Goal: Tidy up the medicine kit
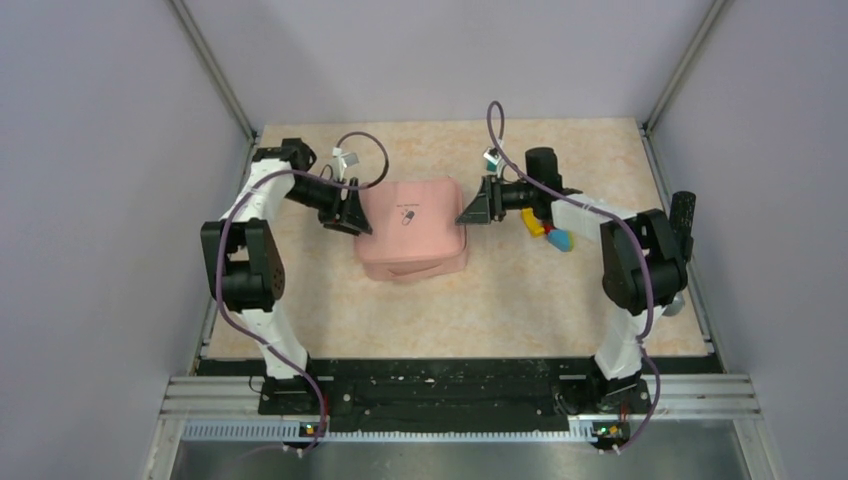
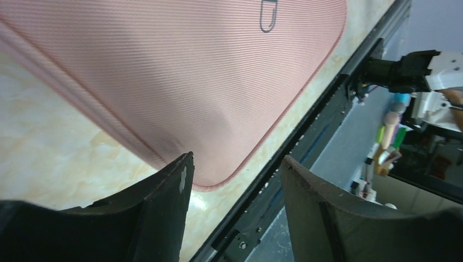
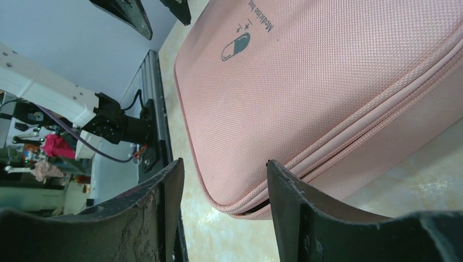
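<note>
The medicine kit (image 1: 410, 228) is a pink soft zip case lying flat mid-table, lid up, with its dark pill logo (image 3: 236, 46) facing up. My left gripper (image 1: 357, 220) is at its left edge, open; in the left wrist view the case's rounded corner (image 2: 218, 177) lies just beyond the empty gap of my gripper (image 2: 236, 164). My right gripper (image 1: 469, 213) is at the case's right edge, open as well. In the right wrist view a corner of the case (image 3: 235, 202) sits ahead between the fingertips of that gripper (image 3: 224, 166), and a thin dark slit shows along the zip seam there.
Small yellow, blue and red blocks (image 1: 552, 236) lie under my right forearm, right of the case. A black rail (image 2: 306, 136) runs along the table's edge. Grey walls and metal posts close in the table on three sides.
</note>
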You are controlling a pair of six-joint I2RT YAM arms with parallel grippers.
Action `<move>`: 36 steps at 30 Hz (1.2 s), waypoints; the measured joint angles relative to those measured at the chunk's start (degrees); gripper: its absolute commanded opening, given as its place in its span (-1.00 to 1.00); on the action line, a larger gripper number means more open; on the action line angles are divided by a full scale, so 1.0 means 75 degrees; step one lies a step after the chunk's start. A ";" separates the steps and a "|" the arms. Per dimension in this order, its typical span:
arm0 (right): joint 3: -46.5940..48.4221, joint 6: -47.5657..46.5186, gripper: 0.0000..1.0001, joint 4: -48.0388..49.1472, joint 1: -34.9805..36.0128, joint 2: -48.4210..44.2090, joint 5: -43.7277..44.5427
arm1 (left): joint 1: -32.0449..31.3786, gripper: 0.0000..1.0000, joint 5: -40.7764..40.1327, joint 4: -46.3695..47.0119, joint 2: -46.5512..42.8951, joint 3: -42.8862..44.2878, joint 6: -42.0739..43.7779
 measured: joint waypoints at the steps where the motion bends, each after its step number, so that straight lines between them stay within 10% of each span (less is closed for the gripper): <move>1: 0.0006 -0.0035 0.12 -0.0026 0.0000 -0.0032 0.0038 | 0.0029 0.33 -0.0085 -0.0009 -0.0020 0.0087 0.0047; 13: 0.0915 -0.1192 0.20 -0.1072 -0.0003 -0.0096 0.1865 | 0.0551 0.49 -0.1542 0.0799 -0.1023 -0.1151 -0.1198; 36: 0.3293 -0.0889 0.15 -0.0892 0.0000 0.2471 0.1915 | -0.0131 0.41 -0.0207 0.1565 -0.1259 -0.2862 -0.1081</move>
